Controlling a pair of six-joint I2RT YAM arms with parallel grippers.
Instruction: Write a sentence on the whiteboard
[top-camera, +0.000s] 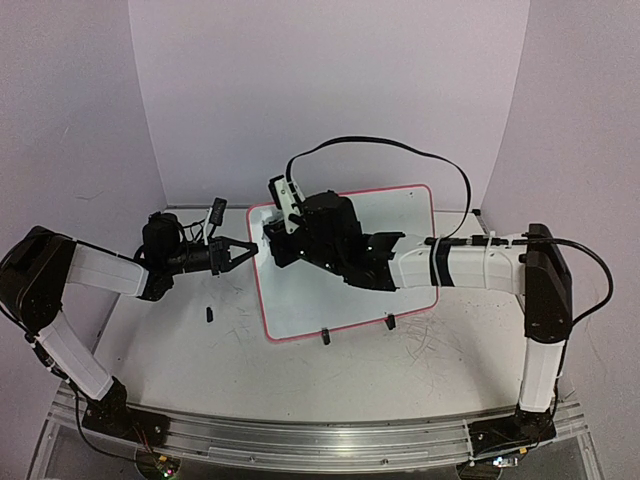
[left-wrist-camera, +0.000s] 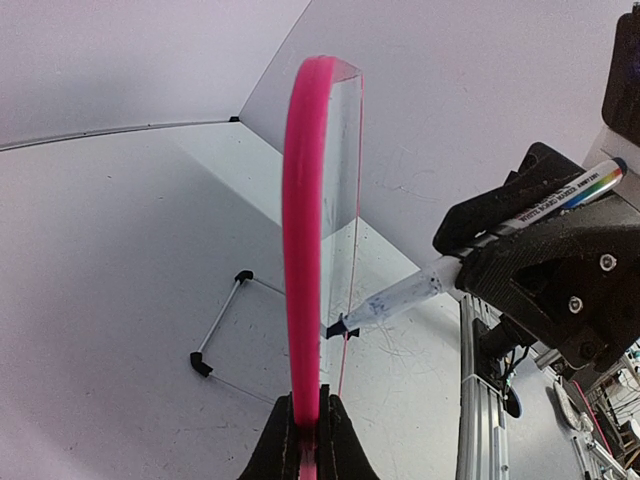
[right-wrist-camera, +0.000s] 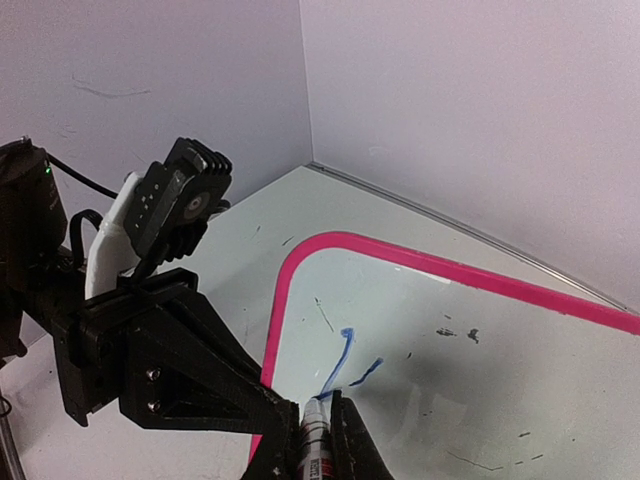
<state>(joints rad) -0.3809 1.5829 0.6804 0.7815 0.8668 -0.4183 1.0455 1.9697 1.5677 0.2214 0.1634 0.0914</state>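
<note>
The whiteboard (top-camera: 410, 215) lies on the table, glossy white inside a pink-red frame. My left gripper (top-camera: 245, 252) is shut on its left edge; in the left wrist view the pink frame (left-wrist-camera: 305, 220) runs up from between the black jaws (left-wrist-camera: 307, 432). My right gripper (top-camera: 272, 235) hovers over the board's upper left corner, shut on a marker (right-wrist-camera: 315, 445) whose tip touches the whiteboard (right-wrist-camera: 480, 360). Of the sentence, only two short blue strokes (right-wrist-camera: 340, 362) show beside the tip. The marker (left-wrist-camera: 470, 262) also shows from the side in the left wrist view.
Two black clip feet (top-camera: 325, 337) (top-camera: 390, 322) sit at the board's near edge. A small black piece (top-camera: 210, 314) lies on the table to the left. Grey scribble marks (top-camera: 420, 345) cover the tabletop near the right arm. Purple walls close the back and sides.
</note>
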